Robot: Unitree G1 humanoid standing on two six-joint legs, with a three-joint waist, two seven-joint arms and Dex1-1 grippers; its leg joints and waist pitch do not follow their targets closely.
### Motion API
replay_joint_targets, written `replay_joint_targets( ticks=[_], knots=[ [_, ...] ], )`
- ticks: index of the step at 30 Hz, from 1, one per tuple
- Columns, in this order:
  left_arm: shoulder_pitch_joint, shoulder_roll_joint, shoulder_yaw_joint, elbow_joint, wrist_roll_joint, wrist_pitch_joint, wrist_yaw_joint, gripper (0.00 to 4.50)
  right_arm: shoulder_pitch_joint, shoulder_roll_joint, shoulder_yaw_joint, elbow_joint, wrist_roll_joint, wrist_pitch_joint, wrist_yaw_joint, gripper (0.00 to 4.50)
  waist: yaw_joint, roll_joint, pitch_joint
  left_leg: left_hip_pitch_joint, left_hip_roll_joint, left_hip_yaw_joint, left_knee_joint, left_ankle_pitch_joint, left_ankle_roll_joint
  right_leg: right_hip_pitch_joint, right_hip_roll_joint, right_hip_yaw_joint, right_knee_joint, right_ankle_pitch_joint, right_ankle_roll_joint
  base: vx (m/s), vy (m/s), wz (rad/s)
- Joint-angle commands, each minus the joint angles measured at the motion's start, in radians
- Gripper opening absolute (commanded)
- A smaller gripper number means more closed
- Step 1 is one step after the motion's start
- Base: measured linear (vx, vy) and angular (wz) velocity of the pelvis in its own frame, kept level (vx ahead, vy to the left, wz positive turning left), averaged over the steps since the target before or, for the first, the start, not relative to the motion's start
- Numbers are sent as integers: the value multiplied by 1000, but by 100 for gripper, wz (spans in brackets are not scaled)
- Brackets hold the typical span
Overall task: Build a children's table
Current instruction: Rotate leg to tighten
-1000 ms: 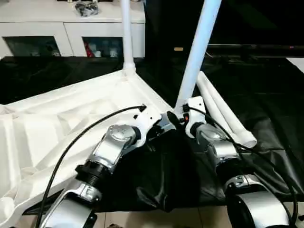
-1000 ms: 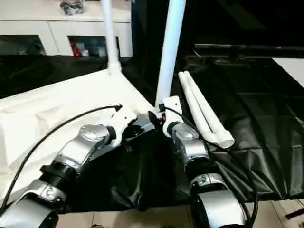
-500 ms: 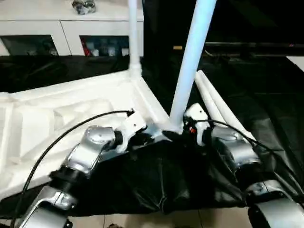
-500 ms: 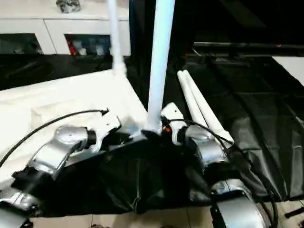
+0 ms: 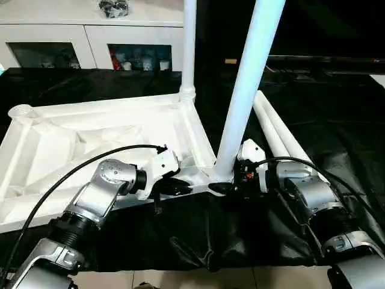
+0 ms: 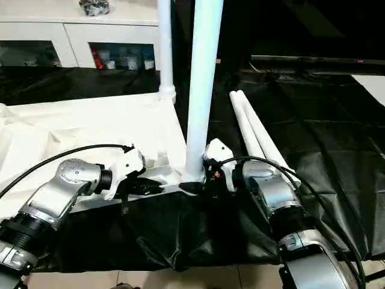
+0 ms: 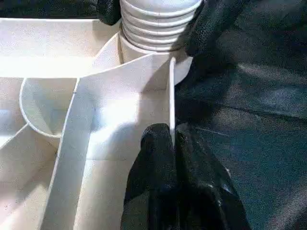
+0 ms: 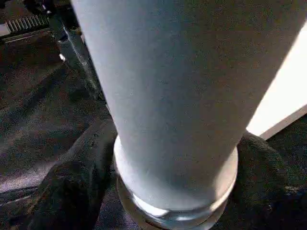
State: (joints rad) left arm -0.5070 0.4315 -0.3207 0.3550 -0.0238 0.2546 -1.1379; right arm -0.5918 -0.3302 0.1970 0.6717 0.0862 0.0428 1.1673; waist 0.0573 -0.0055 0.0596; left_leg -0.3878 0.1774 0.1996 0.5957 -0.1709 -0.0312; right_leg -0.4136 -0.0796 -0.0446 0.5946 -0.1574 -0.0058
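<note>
The children's table top lies upside down on the black cloth, ribs up. Two white legs stand in its right-hand corner sockets, a far leg and a near leg. My left gripper is shut on the top's thin front rim beside the near corner; in the left wrist view its fingers pinch that wall. My right gripper is closed around the base of the near leg, one finger on each side of the collar. Two loose legs lie side by side on the right.
An empty corner socket shows at the top's far left. A white glass-door cabinet stands behind, with a dark object on it. The black cloth spreads to the right. The table's front edge and tiled floor are just below my forearms.
The table top has swung round and settled flatter on the cloth. The near leg stands more upright. Both grippers stayed at the near corner, and have shifted with it.
</note>
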Motion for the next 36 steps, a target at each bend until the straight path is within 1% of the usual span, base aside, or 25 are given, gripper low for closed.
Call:
replay_joint_targets(
  ticks=[1,4,7,10,11,12,14,15,16,17,18,19,20,21,23,24,25,27,28,30,31,33,34,35,36],
  knots=[
    [7,2,-22,-21,-2,-2,-15,0,5,-1,19,-28,5,12,25,316,1,-8,-70,26,55,-21,-72,-243,34,43,-62,37,-62,-277,-234,0,0,0],
    [11,3,-19,-25,-4,1,-15,0,13,9,16,-32,7,18,22,287,1,-6,-71,26,55,-21,-71,-238,35,43,-62,37,-61,-271,-235,0,0,0],
    [16,-8,-9,-24,-10,5,-2,0,27,26,9,-34,19,33,11,280,2,-7,-71,25,55,-21,-71,-236,35,44,-63,37,-61,-268,-236,0,0,0],
    [9,-41,8,-10,-13,15,48,0,38,65,-25,-15,43,59,-52,276,1,-9,-70,26,56,-22,-73,-248,30,42,-63,37,-64,-290,-231,0,0,0],
    [3,-60,17,0,-11,21,79,0,38,86,-44,6,47,62,-101,276,0,-9,-70,27,54,-22,-73,-249,28,42,-62,38,-64,-291,-229,0,0,0],
    [-5,-79,26,10,-9,28,112,0,35,108,-64,30,49,67,-156,276,-2,-9,-68,28,54,-23,-74,-267,19,39,-64,38,-68,-321,-224,0,0,0],
    [-14,-100,31,24,-2,28,148,0,30,130,-80,57,48,63,-212,275,-5,-10,-68,28,52,-26,-76,-286,5,40,-65,37,-71,-359,-212,0,0,0],
    [-27,-131,34,45,11,25,200,0,22,163,-101,96,46,59,-293,275,-12,-9,-64,28,52,-25,-77,-300,0,34,-64,38,-76,-384,-204,0,0,0],
    [-39,-156,36,63,23,23,243,0,14,190,-117,126,45,56,-354,274,-14,-8,-61,33,51,-26,-77,-324,-8,30,-64,38,-81,-414,-198,0,0,0],
    [-55,-192,40,87,36,28,303,0,-1,224,-136,169,41,55,-444,274,-22,-5,-62,35,48,-31,-77,-362,-28,30,-66,35,-88,-475,-181,0,0,0],
    [-58,-198,41,91,38,31,314,0,-4,229,-139,177,40,54,-461,274,-22,-5,-62,35,48,-31,-77,-362,-28,30,-66,35,-88,-475,-181,0,0,0],
    [-71,-225,45,107,46,36,358,0,-20,252,-149,211,34,50,-528,274,-25,-3,-62,38,48,-35,-77,-386,-33,27,-68,33,-92,-519,-160,-57,5,-2],
    [-78,-242,46,116,51,39,384,0,-29,266,-155,228,30,47,-565,274,-28,-4,-62,38,47,-35,-76,-394,-32,25,-67,32,-95,-529,-157,0,0,0],
    [-83,-254,48,123,55,40,404,0,-36,277,-159,241,27,44,-594,274,-30,-2,-61,36,46,-36,-76,-404,-32,25,-67,30,-98,-545,-147,0,0,0],
    [-107,-313,53,148,69,56,487,0,-85,323,-193,305,25,44,-741,274,-32,-3,-61,39,44,-39,-76,-420,-35,22,-65,26,-103,-568,-136,0,0,0],
    [-111,-321,53,152,71,58,498,0,-93,331,-198,314,25,41,-759,274,-36,-3,-60,39,44,-40,-76,-432,-38,21,-65,25,-104,-577,-131,0,0,0],
    [-115,-329,54,156,73,60,509,0,-102,339,-203,323,26,37,-776,274,-35,-4,-62,40,44,-40,-76,-436,-37,22,-67,23,-106,-580,-128,0,0,0],
    [-118,-336,50,164,83,45,508,0,-121,352,-208,338,12,2,-789,274,-34,-5,-63,36,44,-40,-78,-439,-26,23,-67,22,-108,-563,-121,0,0,0],
    [-118,-338,51,167,85,40,508,0,-127,356,-213,346,10,-9,-790,309,-34,-4,-63,36,45,-40,-79,-443,-23,22,-67,22,-108,-554,-124,0,0,0],
    [-113,-329,44,160,85,26,486,0,-135,356,-218,353,14,-29,-777,344,-34,-4,-63,34,46,-40,-81,-445,-20,23,-68,21,-106,-541,-128,0,0,0],
    [-104,-316,40,146,82,21,461,0,-137,347,-213,348,13,-38,-754,344,-35,-7,-63,35,46,-39,-81,-446,-19,23,-67,22,-106,-535,-129,0,0,0],
    [-84,-286,33,118,74,6,409,0,-136,321,-192,332,-3,-47,-711,364,-34,-5,-64,34,47,-40,-83,-451,-16,24,-68,22,-105,-526,-134,0,0,0],
    [-76,-275,31,108,70,4,390,0,-134,309,-182,327,-11,-51,-694,364,-35,-6,-65,26,48,-41,-86,-431,-13,31,-68,23,-100,-493,-142,0,0,0],
    [-62,-254,26,90,63,-3,357,0,-131,286,-165,317,-25,-59,-658,387,-33,-4,-67,24,49,-39,-87,-413,-11,32,-67,24,-95,-453,-157,0,0,0],
    [-56,-245,24,82,60,-7,342,0,-129,276,-157,312,-29,-63,-638,387,-33,-3,-67,27,49,-36,-85,-412,-8,30,-68,26,-95,-443,-164,0,0,0]
  ],
)
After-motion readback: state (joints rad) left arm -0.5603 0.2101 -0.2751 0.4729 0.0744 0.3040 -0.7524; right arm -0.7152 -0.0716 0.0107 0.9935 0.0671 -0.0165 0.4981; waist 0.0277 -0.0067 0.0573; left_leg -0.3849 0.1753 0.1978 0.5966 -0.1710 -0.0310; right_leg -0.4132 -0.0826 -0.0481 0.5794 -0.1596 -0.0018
